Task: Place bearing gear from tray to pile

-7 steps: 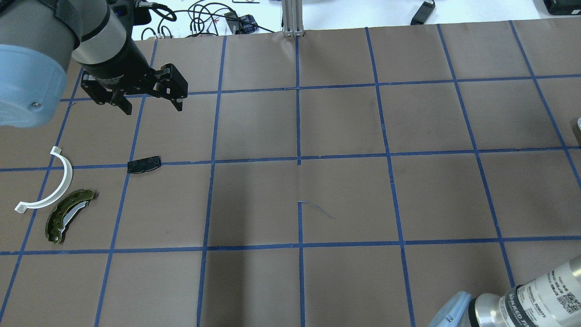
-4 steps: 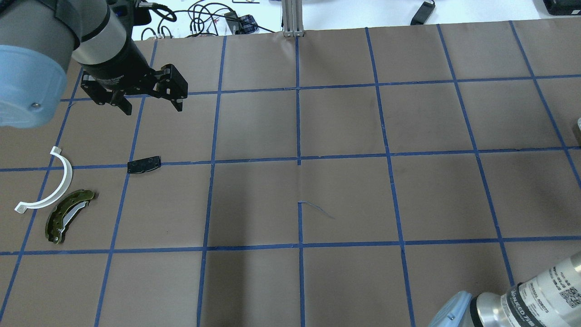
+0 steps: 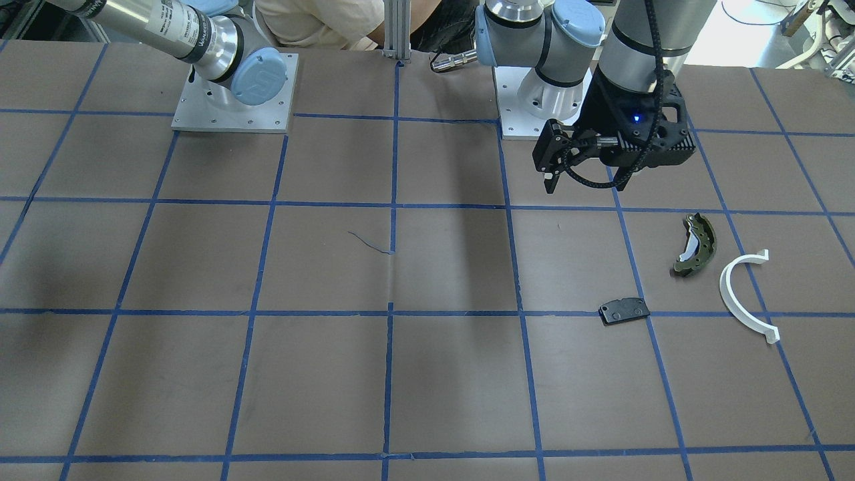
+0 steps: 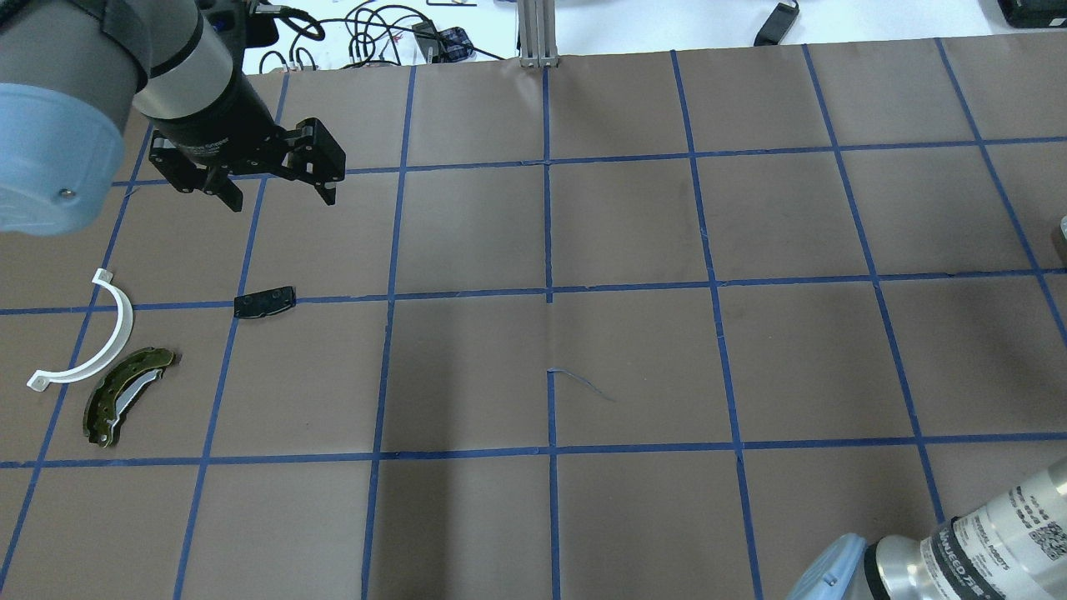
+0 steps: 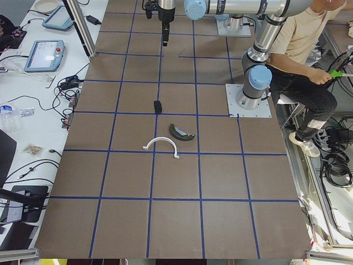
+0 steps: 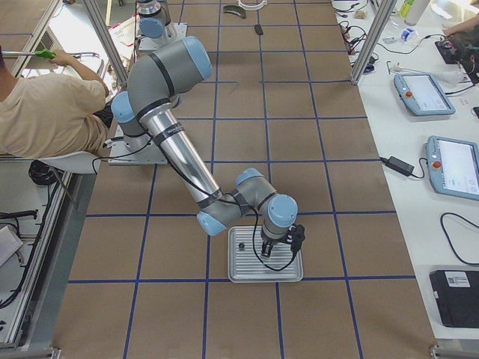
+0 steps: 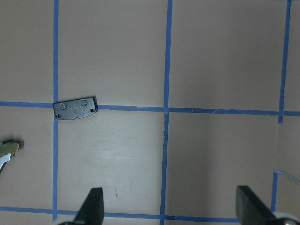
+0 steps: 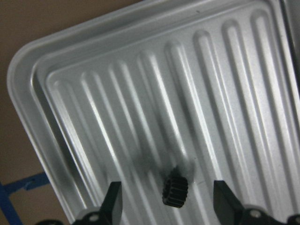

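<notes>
The right arm (image 4: 992, 537) reads "UNIVERSAL ROBOTS".

Shiny ribbed metal tray (image 8: 225, 84)

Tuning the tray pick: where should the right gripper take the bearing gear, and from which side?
Probably from straight above, pinching the bearing gear across its toothed rim. It is small and short and sits low on the floor of the ribbed tray, so a side approach looks blocked. The right gripper is open over the tray.
</notes>
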